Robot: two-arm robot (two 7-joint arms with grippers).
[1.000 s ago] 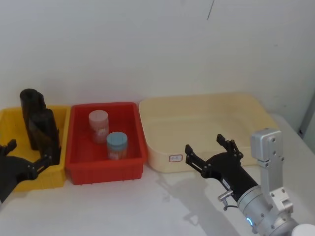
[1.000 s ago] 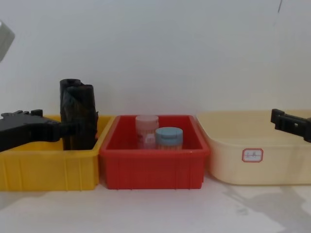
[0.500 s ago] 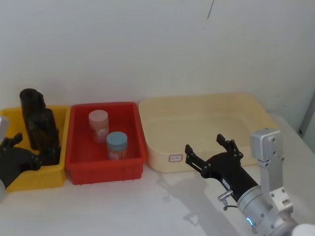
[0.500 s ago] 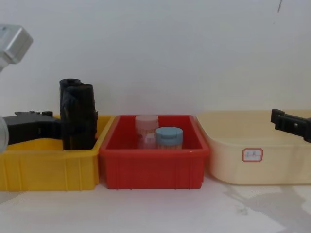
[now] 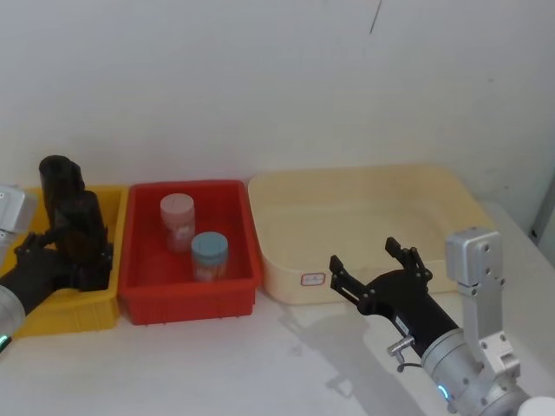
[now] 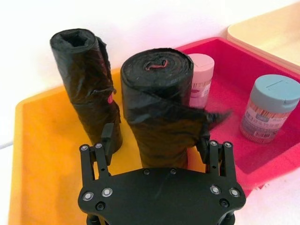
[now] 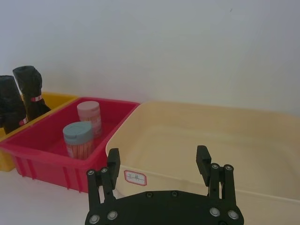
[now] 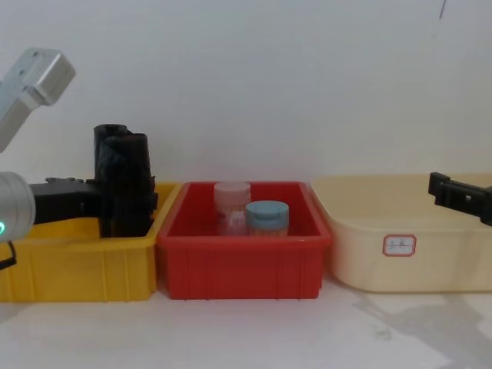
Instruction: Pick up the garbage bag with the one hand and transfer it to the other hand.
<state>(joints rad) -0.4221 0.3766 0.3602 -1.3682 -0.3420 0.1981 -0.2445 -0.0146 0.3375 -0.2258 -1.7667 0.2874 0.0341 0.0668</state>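
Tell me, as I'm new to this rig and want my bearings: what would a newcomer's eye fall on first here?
The left pincer, open, straddles the garbage bag, the nearer of two black rolls standing in the yellow bin at the left; the other roll stands just behind. Beside it sits the red bin holding a pink jar and a blue-lidded jar, then the cream tub, before which the right pincer hangs open.
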